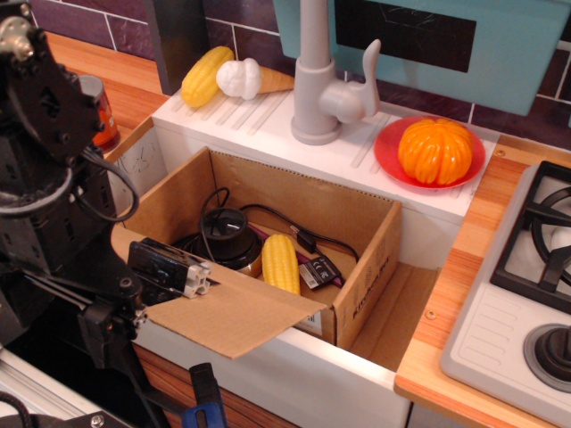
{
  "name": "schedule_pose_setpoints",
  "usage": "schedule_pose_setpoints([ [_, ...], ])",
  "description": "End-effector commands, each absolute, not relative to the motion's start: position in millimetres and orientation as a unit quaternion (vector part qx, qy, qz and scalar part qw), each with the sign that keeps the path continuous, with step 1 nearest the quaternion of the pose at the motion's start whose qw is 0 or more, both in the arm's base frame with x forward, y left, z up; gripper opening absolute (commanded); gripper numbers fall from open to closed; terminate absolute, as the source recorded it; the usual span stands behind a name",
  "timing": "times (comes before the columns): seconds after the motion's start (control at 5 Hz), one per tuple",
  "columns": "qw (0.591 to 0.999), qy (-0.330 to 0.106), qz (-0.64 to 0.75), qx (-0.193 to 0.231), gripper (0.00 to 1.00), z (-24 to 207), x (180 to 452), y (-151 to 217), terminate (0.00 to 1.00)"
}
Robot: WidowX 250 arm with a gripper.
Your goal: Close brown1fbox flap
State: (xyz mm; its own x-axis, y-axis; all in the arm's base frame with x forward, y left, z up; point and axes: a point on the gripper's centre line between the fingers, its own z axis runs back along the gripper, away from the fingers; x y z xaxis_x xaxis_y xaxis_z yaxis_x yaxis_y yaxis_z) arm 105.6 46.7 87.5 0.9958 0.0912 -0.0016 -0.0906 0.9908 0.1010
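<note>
The brown cardboard box (361,267) sits open in the white sink (268,134). Inside it are a yellow corn cob (281,263), a black round object with cables (227,234) and a small dark packet (318,271). Its front flap (236,312) is folded outward and lies roughly flat over the sink's front edge. My gripper (198,281) is at the left end of this flap, right at its fold line, with its black fingers and white tip touching or just above the cardboard. The fingers overlap in this view, so I cannot tell their gap.
A grey faucet (321,89) stands behind the box. A yellow corn cob (207,76) and an ice cream cone (254,78) lie at the back left, and an orange pumpkin on a red plate (388,156) at the back right. A stove (535,267) is on the right. An orange can (103,111) stands at the left.
</note>
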Motion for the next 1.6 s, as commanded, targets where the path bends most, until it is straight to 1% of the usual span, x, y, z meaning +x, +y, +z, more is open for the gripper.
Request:
schedule_pose_setpoints([
  [0.0,0.998,0.003,0.046,0.050,1.00,88,106,47,0.00],
  [0.2,0.998,-0.006,0.040,0.041,1.00,77,112,50,0.00],
  [0.4,0.999,-0.012,0.032,0.042,1.00,71,122,50,0.00],
  [0.6,0.998,-0.024,0.021,0.053,1.00,79,148,50,0.00],
  [0.8,0.997,-0.035,0.004,0.065,1.00,84,166,49,0.00],
  [1.0,0.995,-0.041,-0.013,0.085,1.00,95,192,48,0.00],
  [1.2,0.995,-0.043,-0.020,0.089,1.00,102,216,47,0.00],
  [1.4,0.994,-0.056,-0.029,0.088,1.00,102,243,50,0.00],
])
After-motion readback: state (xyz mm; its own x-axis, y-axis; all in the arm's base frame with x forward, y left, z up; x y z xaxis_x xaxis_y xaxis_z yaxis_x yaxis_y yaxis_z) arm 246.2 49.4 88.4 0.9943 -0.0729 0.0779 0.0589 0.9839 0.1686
